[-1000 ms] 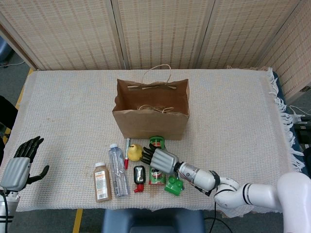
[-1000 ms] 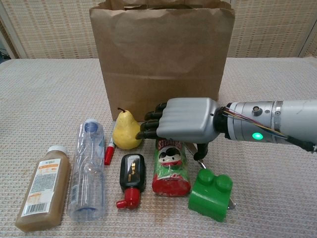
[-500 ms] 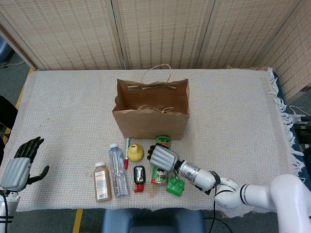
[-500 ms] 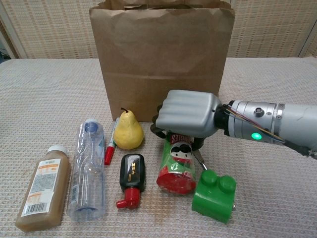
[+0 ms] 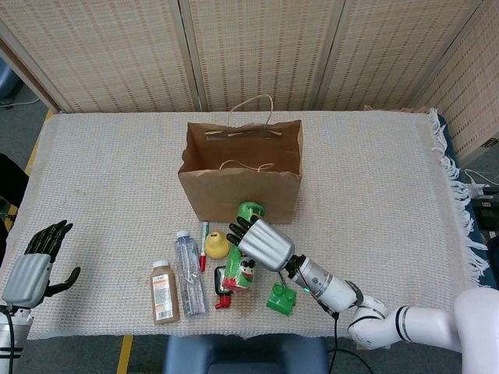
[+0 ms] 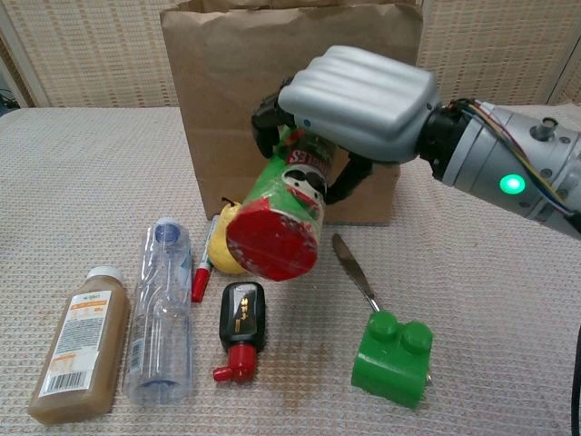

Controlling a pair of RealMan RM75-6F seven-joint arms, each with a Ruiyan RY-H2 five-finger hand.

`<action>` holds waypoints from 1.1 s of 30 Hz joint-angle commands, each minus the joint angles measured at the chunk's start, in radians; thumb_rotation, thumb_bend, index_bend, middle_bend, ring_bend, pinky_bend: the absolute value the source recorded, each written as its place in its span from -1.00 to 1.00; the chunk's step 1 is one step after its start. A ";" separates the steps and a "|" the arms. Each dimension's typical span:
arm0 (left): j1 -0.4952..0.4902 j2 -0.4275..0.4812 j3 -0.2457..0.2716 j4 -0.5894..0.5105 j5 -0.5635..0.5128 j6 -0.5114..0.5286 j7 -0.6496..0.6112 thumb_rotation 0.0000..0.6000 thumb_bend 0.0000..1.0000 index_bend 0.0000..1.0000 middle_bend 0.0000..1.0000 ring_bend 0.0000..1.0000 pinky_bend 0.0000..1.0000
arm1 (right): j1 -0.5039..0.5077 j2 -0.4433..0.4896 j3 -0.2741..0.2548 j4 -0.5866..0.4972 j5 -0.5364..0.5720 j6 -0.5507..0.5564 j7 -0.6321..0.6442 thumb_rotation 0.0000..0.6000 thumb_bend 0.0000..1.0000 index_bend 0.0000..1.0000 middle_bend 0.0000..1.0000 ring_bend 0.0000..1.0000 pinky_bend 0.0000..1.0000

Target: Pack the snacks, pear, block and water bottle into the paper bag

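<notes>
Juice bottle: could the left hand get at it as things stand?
Probably yes. The left hand is open and holds nothing, and bare cloth lies between it and the juice bottle, the leftmost item. The right hand, holding the can, is well clear.

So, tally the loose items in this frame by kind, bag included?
Bottles: 2 (water bottle, juice bottle)
Snack cans: 1 (Pringles can, held by the right hand)
Fruit: 1 (pear)
Blocks: 1 (green block)
Paper bags: 1 (bag)
Other: 3 (marker, black and red item, knife)
Total: 9
</notes>
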 commanded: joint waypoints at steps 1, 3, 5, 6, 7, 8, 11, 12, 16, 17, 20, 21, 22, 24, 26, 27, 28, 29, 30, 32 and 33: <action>0.001 0.000 0.000 0.000 0.000 0.001 0.000 1.00 -0.31 -1.00 -1.00 -1.00 -0.86 | -0.008 -0.005 0.032 -0.045 -0.029 0.052 0.016 1.00 -0.44 0.43 0.23 0.28 0.40; 0.001 0.001 -0.001 -0.001 -0.002 0.001 -0.001 1.00 -0.31 -1.00 -1.00 -1.00 -0.86 | -0.003 -0.014 0.064 -0.064 -0.045 0.090 0.013 1.00 -0.44 0.43 0.23 0.28 0.40; 0.001 0.001 -0.001 -0.002 -0.003 0.001 -0.002 1.00 -0.31 -1.00 -1.00 -1.00 -0.86 | 0.001 -0.025 0.094 -0.074 -0.044 0.115 0.007 1.00 -0.44 0.43 0.23 0.28 0.40; 0.002 0.001 0.000 -0.003 -0.003 0.000 -0.002 1.00 -0.31 -1.00 -1.00 -1.00 -0.86 | 0.003 -0.032 0.116 -0.081 -0.038 0.129 0.006 1.00 -0.44 0.43 0.23 0.28 0.40; 0.002 0.002 0.001 -0.004 -0.002 0.000 -0.003 1.00 -0.31 -1.00 -1.00 -1.00 -0.86 | 0.005 -0.036 0.133 -0.088 -0.031 0.139 0.007 1.00 -0.44 0.43 0.23 0.28 0.40; 0.002 0.002 0.002 -0.005 0.000 -0.001 -0.002 1.00 -0.31 -1.00 -1.00 -1.00 -0.86 | 0.007 -0.044 0.164 -0.095 -0.017 0.158 0.007 1.00 -0.44 0.43 0.23 0.28 0.40; 0.002 0.002 0.005 -0.007 0.005 0.001 0.000 1.00 -0.31 -1.00 -1.00 -1.00 -0.86 | 0.016 -0.068 0.228 -0.093 0.008 0.199 -0.003 1.00 -0.44 0.42 0.23 0.28 0.40; 0.002 0.002 0.006 -0.007 0.006 0.001 0.000 1.00 -0.31 -1.00 -1.00 -1.00 -0.86 | 0.019 -0.075 0.245 -0.088 0.015 0.212 -0.007 1.00 -0.44 0.41 0.23 0.28 0.40; 0.004 0.003 0.007 -0.008 0.008 0.002 -0.002 1.00 -0.31 -1.00 -1.00 -1.00 -0.86 | 0.031 -0.108 0.314 -0.047 0.061 0.253 -0.035 1.00 -0.44 0.41 0.23 0.28 0.40; 0.004 0.003 0.007 -0.008 0.008 0.002 -0.002 1.00 -0.31 -1.00 -1.00 -1.00 -0.86 | 0.036 -0.117 0.332 -0.032 0.081 0.257 -0.049 1.00 -0.44 0.41 0.23 0.27 0.40; 0.004 0.004 0.009 -0.011 0.010 0.001 -0.002 1.00 -0.31 -1.00 -1.00 -1.00 -0.86 | 0.050 -0.132 0.363 0.004 0.125 0.255 -0.079 1.00 -0.44 0.41 0.23 0.27 0.40; 0.004 0.004 0.010 -0.012 0.011 0.000 -0.002 1.00 -0.31 -1.00 -1.00 -1.00 -0.86 | 0.057 -0.137 0.375 0.023 0.141 0.255 -0.092 1.00 -0.44 0.41 0.23 0.27 0.40; 0.004 0.004 0.010 -0.012 0.011 0.000 -0.002 1.00 -0.31 -1.00 -1.00 -1.00 -0.86 | 0.061 -0.142 0.382 0.038 0.152 0.256 -0.101 1.00 -0.44 0.41 0.23 0.27 0.40; 0.004 0.005 0.011 -0.014 0.012 0.000 -0.002 1.00 -0.31 -1.00 -1.00 -1.00 -0.86 | 0.072 -0.157 0.398 0.067 0.188 0.253 -0.119 1.00 -0.44 0.40 0.23 0.27 0.40; 0.004 0.005 0.010 -0.014 0.010 -0.001 -0.003 1.00 -0.31 -1.00 -1.00 -1.00 -0.86 | 0.081 -0.172 0.413 0.085 0.229 0.251 -0.152 1.00 -0.44 0.40 0.23 0.27 0.40; 0.004 0.006 0.010 -0.014 0.010 -0.001 -0.004 1.00 -0.31 -1.00 -1.00 -1.00 -0.86 | 0.085 -0.178 0.418 0.092 0.242 0.252 -0.167 1.00 -0.44 0.39 0.23 0.27 0.40; 0.003 0.006 0.010 -0.014 0.008 -0.003 -0.005 1.00 -0.31 -1.00 -1.00 -1.00 -0.86 | 0.089 -0.185 0.423 0.099 0.259 0.254 -0.188 1.00 -0.44 0.39 0.23 0.27 0.40; 0.003 0.006 0.009 -0.013 0.007 -0.004 -0.006 1.00 -0.31 -1.00 -1.00 -1.00 -0.86 | 0.092 -0.191 0.426 0.102 0.273 0.255 -0.204 1.00 -0.44 0.39 0.23 0.27 0.40; 0.003 0.006 0.009 -0.013 0.007 -0.004 -0.007 1.00 -0.31 -1.00 -1.00 -1.00 -0.86 | 0.093 -0.193 0.427 0.103 0.278 0.255 -0.210 1.00 -0.44 0.38 0.23 0.27 0.40; 0.003 0.007 0.009 -0.013 0.007 -0.004 -0.007 1.00 -0.31 -1.00 -1.00 -1.00 -0.86 | 0.095 -0.195 0.428 0.103 0.285 0.256 -0.220 1.00 -0.44 0.38 0.23 0.27 0.40; 0.002 0.007 0.009 -0.013 0.006 -0.005 -0.008 1.00 -0.31 -1.00 -1.00 -1.00 -0.86 | 0.097 -0.198 0.428 0.105 0.294 0.257 -0.233 1.00 -0.44 0.37 0.23 0.27 0.40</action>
